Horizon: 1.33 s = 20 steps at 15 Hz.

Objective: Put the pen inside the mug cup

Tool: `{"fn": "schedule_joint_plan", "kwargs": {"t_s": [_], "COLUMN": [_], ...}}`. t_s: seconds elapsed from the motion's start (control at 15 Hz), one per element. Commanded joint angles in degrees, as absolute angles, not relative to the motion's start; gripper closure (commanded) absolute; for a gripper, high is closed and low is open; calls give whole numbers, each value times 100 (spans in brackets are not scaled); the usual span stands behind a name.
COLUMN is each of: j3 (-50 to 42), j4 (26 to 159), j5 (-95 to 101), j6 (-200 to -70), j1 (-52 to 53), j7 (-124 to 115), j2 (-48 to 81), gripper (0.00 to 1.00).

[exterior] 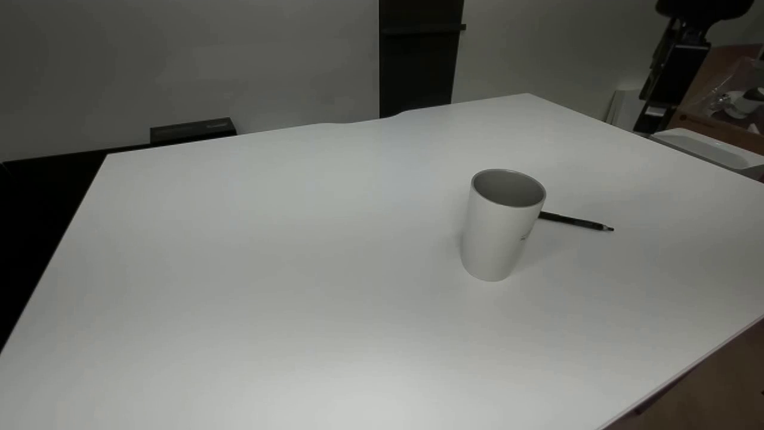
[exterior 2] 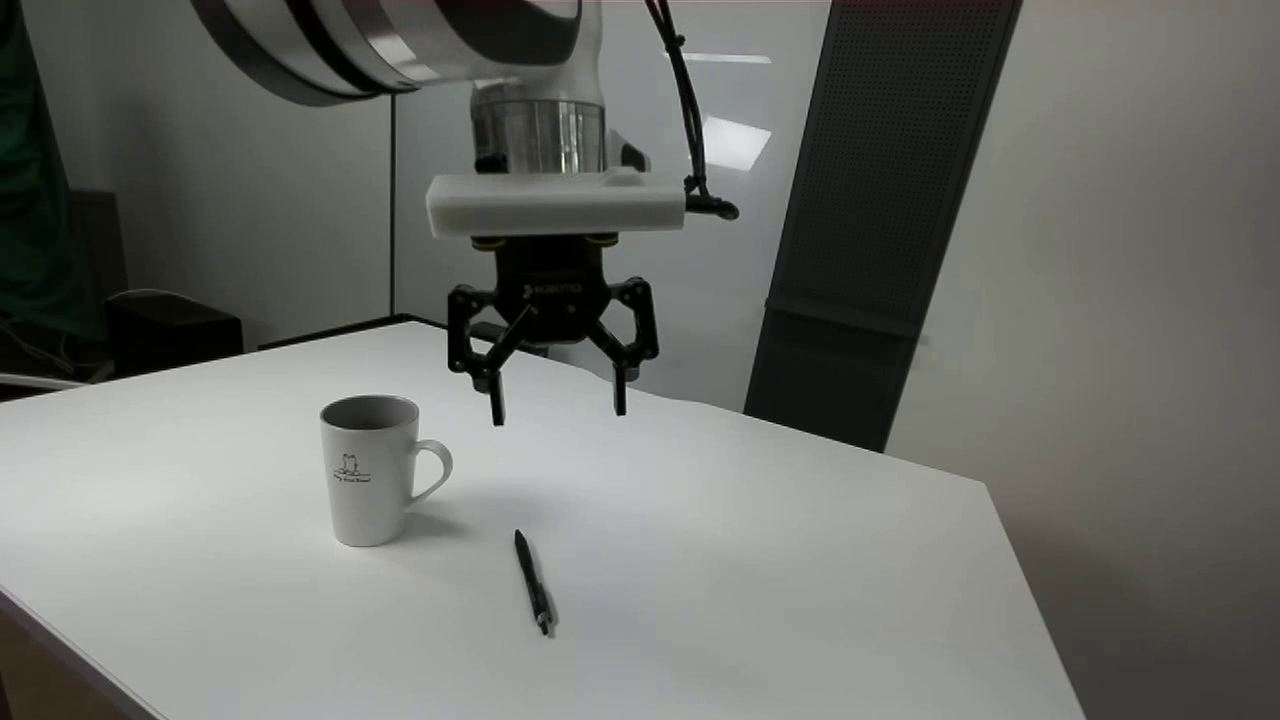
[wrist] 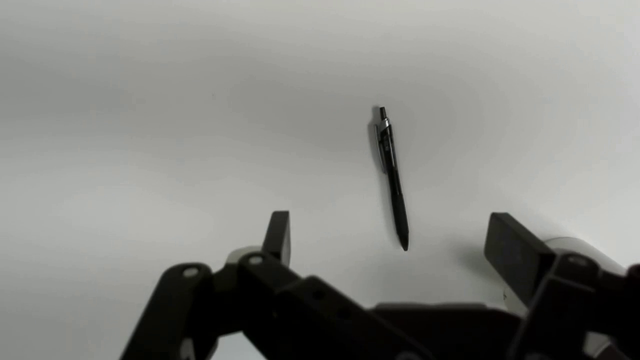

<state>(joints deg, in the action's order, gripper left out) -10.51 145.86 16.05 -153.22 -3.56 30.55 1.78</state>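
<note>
The black pen [exterior 2: 533, 583] lies flat on the white table, beside the mug and apart from it. In an exterior view the pen [exterior: 576, 221] is partly hidden behind the mug. The white mug cup [exterior 2: 368, 480] stands upright with a grey inside; its handle points toward the pen side. It also shows upright in an exterior view [exterior: 498, 233]. My gripper [exterior 2: 559, 415] is open and empty, above the table. In the wrist view the pen [wrist: 391, 170] lies below and ahead of the open fingers [wrist: 390, 225]. The mug [wrist: 595, 252] is mostly hidden behind the right finger.
The white table [exterior 2: 800, 580] carries the pen and mug. A dark panel [exterior 2: 850, 220] stands behind its far edge. A black box [exterior: 194, 130] sits beyond the table edge, and a white tray [exterior: 704, 148] is beside it at the right.
</note>
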Motion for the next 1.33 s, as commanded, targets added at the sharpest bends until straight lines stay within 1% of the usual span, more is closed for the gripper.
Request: {"fn": "schedule_joint_plan", "kwargs": {"t_s": [0.0, 0.2, 0.47, 0.87, 1.07, 1.27], "j3": [-939, -978, -721, 415, 683, 716], "j4": [14364, 14219, 14113, 13909, 13742, 13604], "j5": [2405, 2723, 2102, 715, 563, 637], "j6": [-15691, -16072, -16482, -16630, -16567, -16464], "j1": [-448, -351, -431, -1404, -1743, -1904], "j7": [2047, 1415, 1613, 2961, 3315, 3573], "j2": [768, 1240, 1770, 2347, 2526, 2645], "gripper": [0, 0, 0, 0, 0, 0]}}
